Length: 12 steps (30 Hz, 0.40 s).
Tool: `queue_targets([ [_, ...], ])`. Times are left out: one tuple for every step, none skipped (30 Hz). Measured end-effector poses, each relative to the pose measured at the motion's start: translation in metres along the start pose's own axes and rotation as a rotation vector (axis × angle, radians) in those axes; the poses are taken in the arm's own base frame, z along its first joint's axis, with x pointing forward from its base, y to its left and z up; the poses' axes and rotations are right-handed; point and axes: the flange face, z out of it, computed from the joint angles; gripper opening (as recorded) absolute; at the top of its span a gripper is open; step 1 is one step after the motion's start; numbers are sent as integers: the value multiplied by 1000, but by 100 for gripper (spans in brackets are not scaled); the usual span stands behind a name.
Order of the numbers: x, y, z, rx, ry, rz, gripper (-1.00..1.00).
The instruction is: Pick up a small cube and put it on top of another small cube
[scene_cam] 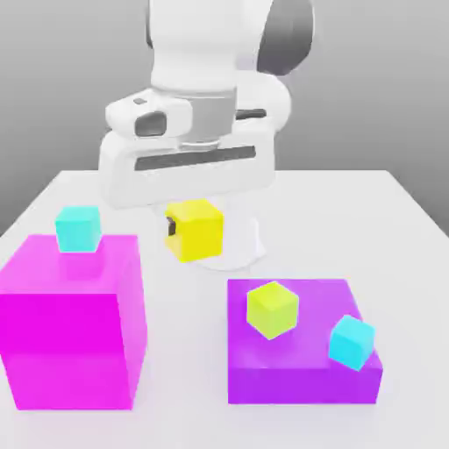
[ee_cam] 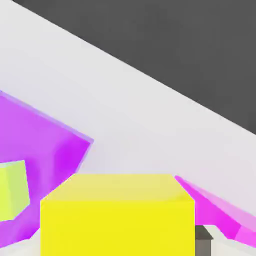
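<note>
1. Yellow small cube (scene_cam: 195, 230) is clamped between my gripper (scene_cam: 191, 230) fingers, hanging right under the white hand, lifted off the white table (scene_cam: 403, 228). One dark fingertip (scene_cam: 171, 230) shows against the cube's side at the exterior view's left.
2. Hand view: same yellow cube (ee_cam: 117, 215) sits square in front of the camera, with a dark finger pad (ee_cam: 202, 239) at its edge.
3. No real containers here; the blocks act as platforms.
4. Purple block (scene_cam: 302, 351): below and in front of my gripper, toward the exterior view's right. On its top sit a lime cube (scene_cam: 272, 310), tilted on a corner, and a cyan cube (scene_cam: 352, 341) near the block's front right corner, also tilted.
5. Magenta block (scene_cam: 70, 324): taller, off toward the exterior view's left of my gripper. One more cyan cube (scene_cam: 78, 228) rests flat on its top near the back edge.
6. Held cube touches neither block and none of the other cubes.
7. Hand view also catches the lime cube (ee_cam: 12, 190) on the purple block (ee_cam: 45, 145), off to one side of the held cube, and a strip of magenta (ee_cam: 225, 215) on the other side.
</note>
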Motion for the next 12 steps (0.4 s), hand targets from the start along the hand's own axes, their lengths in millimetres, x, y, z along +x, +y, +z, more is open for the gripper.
queue_targets([
  [-3, 28, -8, 5, -5, 12, -100],
  [-8, 57, -17, 12, -11, 24, -100],
  [-16, 87, -25, 20, -17, 37, -100],
  [-26, 117, -33, 30, -23, 50, -100],
  [-32, 132, -29, 36, -26, 56, -100],
  [-35, 139, -19, 39, -28, 60, -100],
  [-37, 142, -7, 40, -28, 61, -100],
  [-38, 143, 7, 41, -29, 62, -100],
  [-39, 144, 19, 42, -29, 62, 100],
  [-39, 144, 19, 42, -29, 62, 100],
  [-39, 144, 19, 42, -29, 62, 100],
  [-39, 144, 19, 42, -29, 62, 100],
])
